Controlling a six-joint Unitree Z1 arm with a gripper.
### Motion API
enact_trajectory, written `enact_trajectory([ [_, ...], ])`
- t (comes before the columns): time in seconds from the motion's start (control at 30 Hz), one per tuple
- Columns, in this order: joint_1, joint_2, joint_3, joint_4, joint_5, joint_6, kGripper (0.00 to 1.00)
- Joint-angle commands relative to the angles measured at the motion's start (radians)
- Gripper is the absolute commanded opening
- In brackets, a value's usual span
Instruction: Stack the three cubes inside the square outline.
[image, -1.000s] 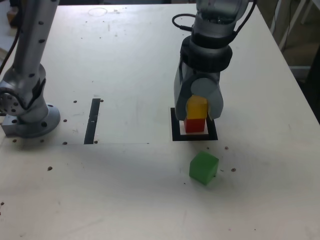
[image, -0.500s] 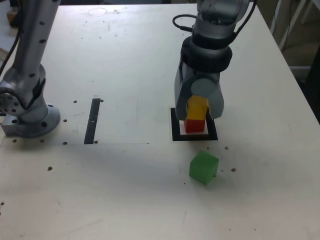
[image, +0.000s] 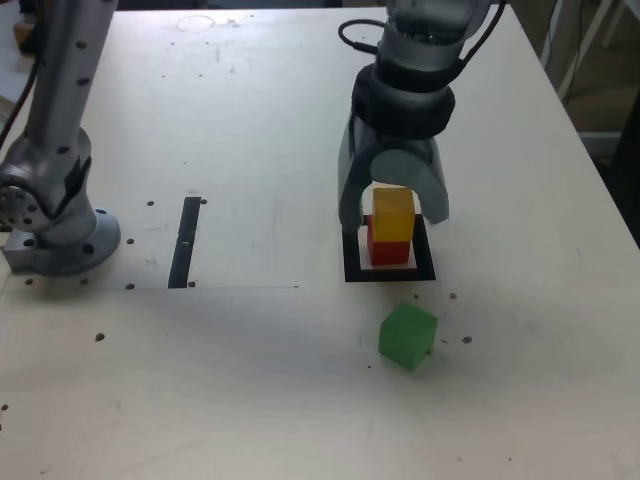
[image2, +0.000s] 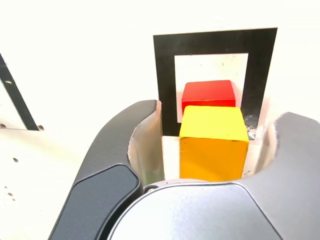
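Gripper (image: 393, 215) released, fingers either side of yellow cube (image: 393, 214). Exterior view: yellow and red (image: 389, 252) cubes right of centre (at square outline (image: 354, 268)); green cube (image: 408, 336) lower right.

In the exterior view's centre I see a yellow cube (image: 393, 213), orange on its shaded face, a red cube (image: 390, 252) and a black square outline (image: 354, 271) with pale centre; lower right of centre, a green cube (image: 407, 336).
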Motion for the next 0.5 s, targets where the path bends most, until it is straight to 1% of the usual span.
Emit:
enact_trajectory([
  [0.0,-0.012,-0.019,-0.019,0.022,0.003,0.011,0.99],
  [0.1,-0.031,-0.044,-0.038,0.056,0.007,0.029,0.99],
  [0.2,-0.064,-0.080,-0.061,0.073,0.019,0.063,0.99],
  [0.33,-0.145,-0.112,-0.117,0.089,0.047,0.140,0.99],
  [0.47,-0.241,-0.111,-0.155,0.104,0.069,0.194,0.99],
])
